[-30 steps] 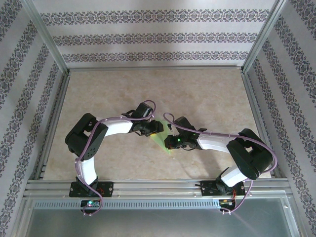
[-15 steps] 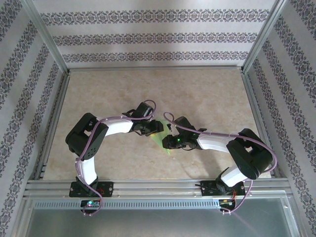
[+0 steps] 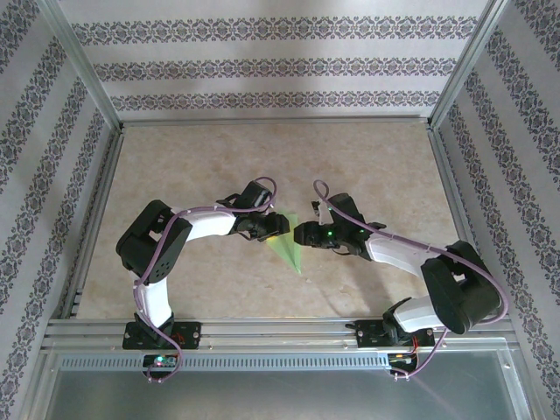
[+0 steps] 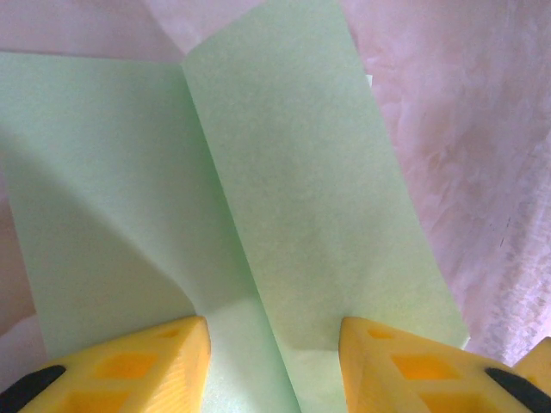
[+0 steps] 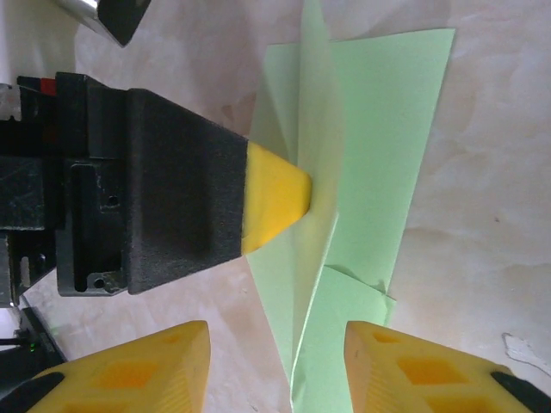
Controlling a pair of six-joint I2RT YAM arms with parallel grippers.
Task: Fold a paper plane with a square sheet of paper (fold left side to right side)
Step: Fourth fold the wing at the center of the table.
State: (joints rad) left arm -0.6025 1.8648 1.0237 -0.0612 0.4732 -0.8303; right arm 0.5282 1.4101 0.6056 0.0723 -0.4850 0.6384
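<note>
The square sheet of paper [image 3: 287, 247] is light green and folded into a narrow wedge, its point toward the near edge. In the left wrist view the paper [image 4: 301, 172] shows a long crease, with one flap overlapping the other. My left gripper [image 3: 271, 229] sits over its upper left part. The left gripper [image 4: 274, 331] is open, its yellow fingers resting on the sheet either side of the crease. One left fingertip [image 5: 275, 202] touches the raised fold of the paper [image 5: 379, 129]. My right gripper [image 3: 303, 234] is just right of the paper. The right gripper [image 5: 275, 334] is open, with the paper's narrow end between its fingers, untouched.
The beige marbled tabletop [image 3: 350, 166] is fenced by aluminium rails [image 3: 280, 328] at the near edge and by patterned walls [image 3: 262, 66] behind and at the sides. Both arm bases stand on the near rail.
The right gripper has opened and let go of the paper. Its arm has swung away from the near edge, uncovering the paper's point. The left arm has held still.
</note>
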